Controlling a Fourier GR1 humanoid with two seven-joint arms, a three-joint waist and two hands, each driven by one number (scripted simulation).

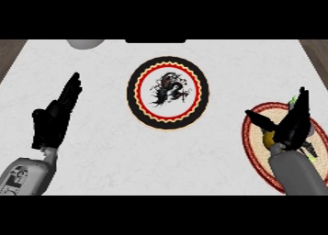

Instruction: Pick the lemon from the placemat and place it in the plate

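Right hand (292,125) sits over the placemat (257,137) at 4 o'clock of the counter (214,160), fingers spread straight, thumb out toward 10 o'clock. Lemon (267,136) shows only as a yellow sliver under the palm, on the placemat. Plate (168,92) lies at centre, well apart toward 10 o'clock from the placemat, bare counter between. Left hand (55,114) rests open at 9 o'clock. Grey rounded object (84,43) at 11 o'clock edge.

Right hand (292,125) over lemon (267,136) on placemat (256,137) — plate (136,87) apart.
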